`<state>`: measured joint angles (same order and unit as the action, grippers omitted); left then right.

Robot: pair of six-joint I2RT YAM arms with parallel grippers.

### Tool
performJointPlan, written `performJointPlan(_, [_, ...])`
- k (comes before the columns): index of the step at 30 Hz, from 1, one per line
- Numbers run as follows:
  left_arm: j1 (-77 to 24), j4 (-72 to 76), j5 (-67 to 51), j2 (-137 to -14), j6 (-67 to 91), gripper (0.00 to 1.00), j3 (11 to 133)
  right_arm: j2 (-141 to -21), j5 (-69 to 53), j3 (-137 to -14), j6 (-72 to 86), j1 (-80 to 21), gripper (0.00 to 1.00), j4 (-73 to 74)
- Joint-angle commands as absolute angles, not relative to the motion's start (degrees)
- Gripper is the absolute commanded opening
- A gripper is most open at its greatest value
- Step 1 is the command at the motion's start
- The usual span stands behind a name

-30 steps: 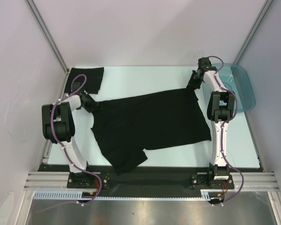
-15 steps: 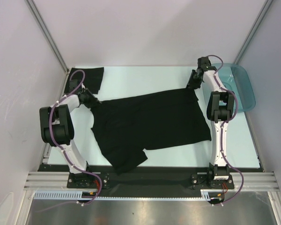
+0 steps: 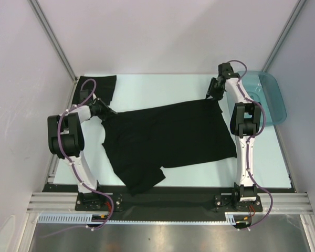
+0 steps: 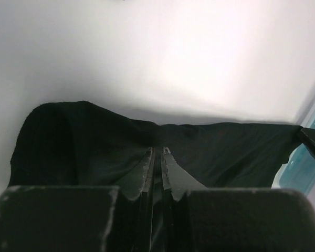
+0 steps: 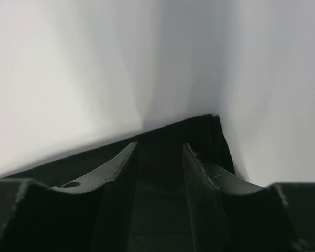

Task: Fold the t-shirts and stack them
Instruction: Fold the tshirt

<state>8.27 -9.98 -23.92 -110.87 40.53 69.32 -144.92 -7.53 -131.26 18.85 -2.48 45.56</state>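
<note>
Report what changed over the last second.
The left gripper and the right gripper each edged slightly farther from their bases, the right one also a little leftward. The right gripper began to open, letting go of the spread t-shirt: only the left stays pinched on its far edge. The folded t-shirt and the teal tray did not move.

Top view: right gripper [image 3: 212,94] fingertips merge with the spread t-shirt [image 3: 170,139]; grip unreadable. Right wrist view: black cloth fills the finger gap, contact indeterminate. Left wrist view: teal tray [image 4: 306,167] cut off at right edge. Folded t-shirt [image 3: 105,86] partly hidden behind left arm [image 3: 63,137].
</note>
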Motion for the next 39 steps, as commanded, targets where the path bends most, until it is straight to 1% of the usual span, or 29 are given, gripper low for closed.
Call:
performJointPlan(1, [8.8,-8.3,-25.6,-111.4,40.9,0.13,70.5,-138.1,-7.7,-131.7,18.5,-3.6,0.45,47.5])
performJointPlan(7, [9.1,-10.6,-24.4,-112.1,36.9,0.14,73.2,-135.4,-9.7,-128.9,19.2,-8.3,0.5,47.5])
performJointPlan(10, [11.0,-12.2,-23.6,-112.6,36.2,0.15,73.2,-135.7,-9.5,-128.8,18.9,-9.6,0.51,47.3])
performJointPlan(14, [12.8,-13.5,-23.5,-113.5,35.6,0.15,72.6,-137.3,-8.9,-128.9,19.1,-8.4,0.51,47.1])
performJointPlan(23, [12.8,-18.3,-22.4,-117.4,33.0,0.15,75.3,-142.9,-6.2,-129.5,17.7,-4.7,0.52,46.9])
performJointPlan(26, [12.8,-19.9,-21.0,-118.2,32.8,0.17,76.3,-144.4,-4.9,-130.2,17.2,-4.7,0.52,46.8])
performJointPlan(30, [13.0,-23.0,-20.2,-120.3,32.6,0.15,79.4,-146.2,-3.6,-132.3,17.0,-4.8,0.52,47.2])
performJointPlan(39, [13.4,-24.9,-19.1,-124.2,32.3,0.16,86.0,-149.7,-1.8,-134.7,17.7,-4.1,0.54,44.8])
